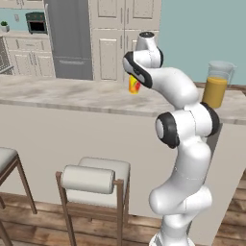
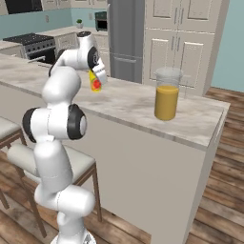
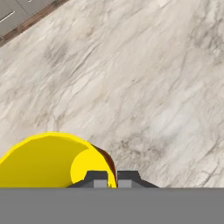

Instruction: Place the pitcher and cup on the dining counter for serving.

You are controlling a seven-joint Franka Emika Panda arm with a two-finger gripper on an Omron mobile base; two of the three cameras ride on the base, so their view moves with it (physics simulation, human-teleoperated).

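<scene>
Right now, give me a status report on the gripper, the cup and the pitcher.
Gripper shut on the cup rim, over the dining counter. Pitcher upright on the counter, apart from the cup. Bare marble below, nothing in the way.

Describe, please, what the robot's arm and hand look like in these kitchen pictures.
The arm is built of rounded, glossy white segments joined by dark, ring-like joints, with no cables showing. The hand ends in two small dark, blocky fingertips with paler grey faces, seen side by side in the hand view.
</scene>
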